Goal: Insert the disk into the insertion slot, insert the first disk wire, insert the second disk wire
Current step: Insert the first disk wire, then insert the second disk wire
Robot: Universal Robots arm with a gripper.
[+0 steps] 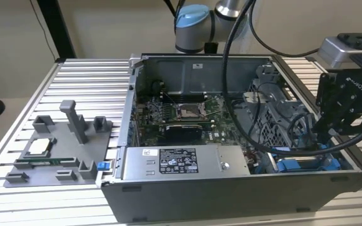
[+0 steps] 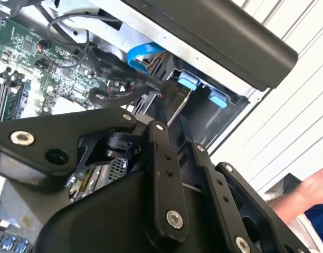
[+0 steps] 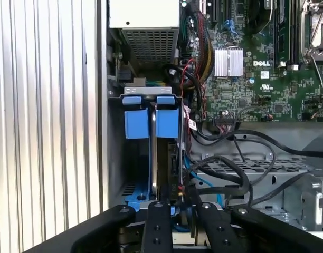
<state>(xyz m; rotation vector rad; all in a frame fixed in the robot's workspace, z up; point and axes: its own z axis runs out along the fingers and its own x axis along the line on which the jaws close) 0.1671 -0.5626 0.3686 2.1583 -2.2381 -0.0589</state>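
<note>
Pincer in the first wrist view looks closed on a black wire plug. Just beyond, the silver-metal disk in its bright blue plastic frame stands on edge, seated in the perforated grey-metal insertion slot, at four o'clock of the grey computer case in the exterior view. I'd hold the plug square, push straight, and clear the loose black cables alongside.

The disk, clipped in its bright blue frame with two blue tabs showing, stands on edge inside the insertion slot, the grey-metal bay in the case's corner on the exterior view's right, with a thin blue wire and black wires just beside it.
</note>
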